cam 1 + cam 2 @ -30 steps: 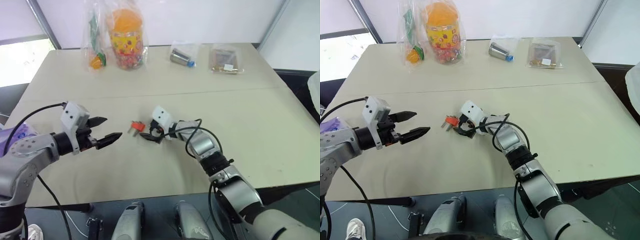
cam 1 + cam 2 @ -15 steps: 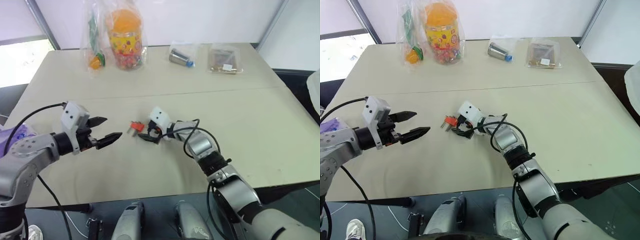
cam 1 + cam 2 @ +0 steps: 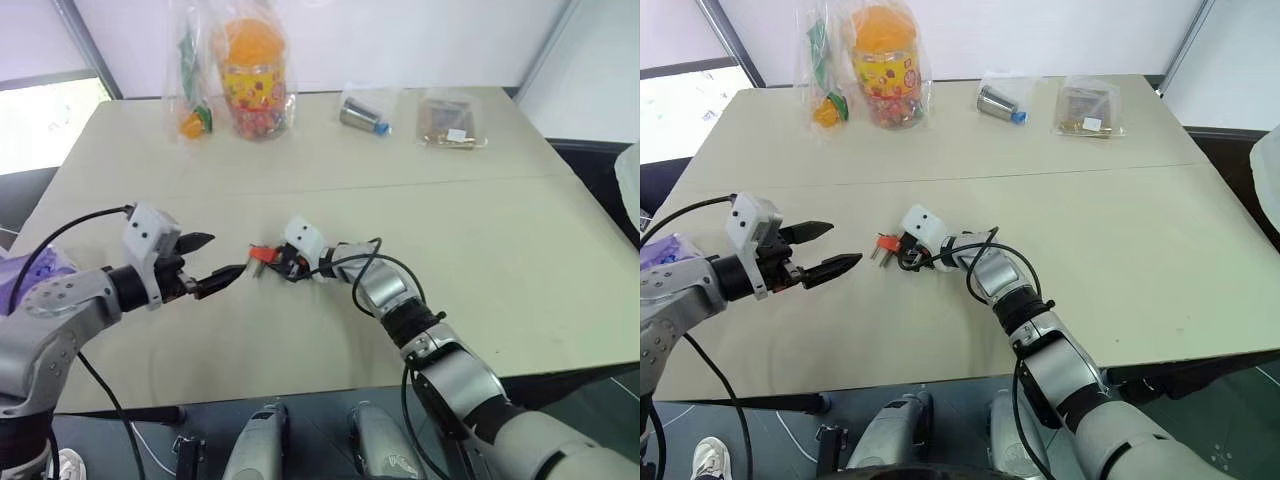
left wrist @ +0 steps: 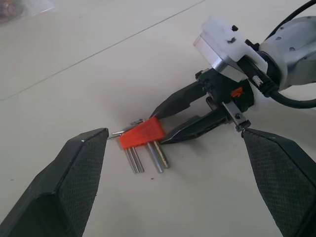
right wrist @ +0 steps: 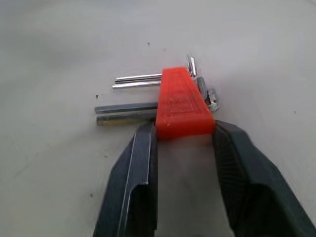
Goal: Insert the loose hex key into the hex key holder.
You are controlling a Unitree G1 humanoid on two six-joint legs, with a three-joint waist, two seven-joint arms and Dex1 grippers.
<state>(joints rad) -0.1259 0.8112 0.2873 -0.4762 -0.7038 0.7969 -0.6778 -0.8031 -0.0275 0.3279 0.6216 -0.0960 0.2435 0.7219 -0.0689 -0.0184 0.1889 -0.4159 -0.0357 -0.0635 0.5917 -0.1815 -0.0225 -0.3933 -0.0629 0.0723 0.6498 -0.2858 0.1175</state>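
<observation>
The hex key holder [image 5: 183, 104] lies flat on the table [image 3: 480, 230], near the middle and somewhat toward the near edge and the left edge. It is a red-orange wedge; its long axis runs from the right end effector [image 4: 168, 124] away toward the table's left side, widening toward that end effector. The metal keys [image 5: 129, 107] project sideways from the block, across that axis, and lie level on the table surface. The right end effector is the nearer one: its two black fingers [image 5: 137, 187] flank the wide end of the holder at a narrow spread, touching or just about touching its two sides; a firm clamp cannot be confirmed. The loose hex key cannot be told apart from the keys seated in the block; a short bent metal piece [image 5: 212, 95] lies against the holder on the side away from the projecting keys and may be it. The left end effector [image 3: 212, 262] hangs just beside the holder on its left-edge side, fingers spread wide, holding nothing, pointing at the block. Judgement: the coming move depends on the right end effector securing the wide end squarely.
</observation>
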